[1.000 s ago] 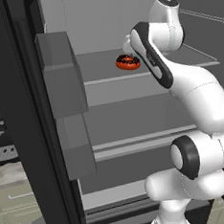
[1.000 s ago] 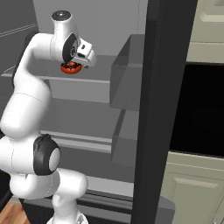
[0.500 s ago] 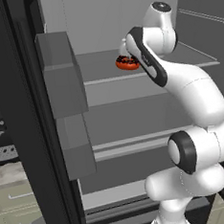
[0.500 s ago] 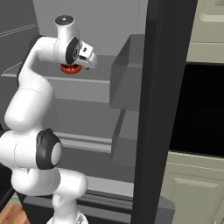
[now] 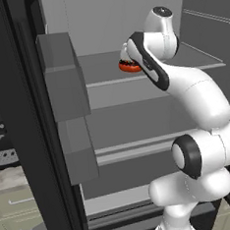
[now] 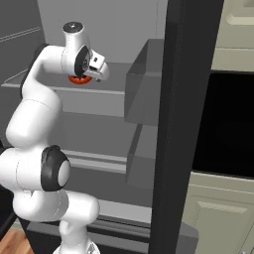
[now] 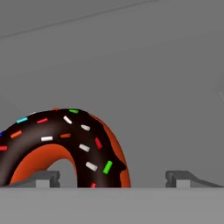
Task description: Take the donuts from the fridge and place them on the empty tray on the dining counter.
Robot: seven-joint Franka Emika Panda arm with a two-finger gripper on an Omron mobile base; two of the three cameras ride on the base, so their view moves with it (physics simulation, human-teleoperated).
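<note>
One donut (image 5: 129,65), with orange-red sides and sprinkled chocolate icing, lies on the upper shelf (image 5: 98,71) of the open fridge (image 6: 171,124). My hand (image 6: 94,67) hangs over the donut (image 6: 77,80). In the hand view the donut (image 7: 87,144) looms close, its right half between the widely spread fingertips (image 7: 46,177). My gripper (image 7: 113,178) is open and holds nothing. The second donut, the tray and the dining counter are out of view.
Grey door bins (image 5: 62,77) jut out on the left door, and more bins (image 6: 144,82) on the right door. A lower shelf (image 5: 137,120) runs below. A black built-in oven (image 6: 228,124) and pale cabinets (image 6: 213,218) stand to the right.
The hand has moved a little deeper into the fridge and lower toward the donut. The donut has stayed in place on the shelf.
</note>
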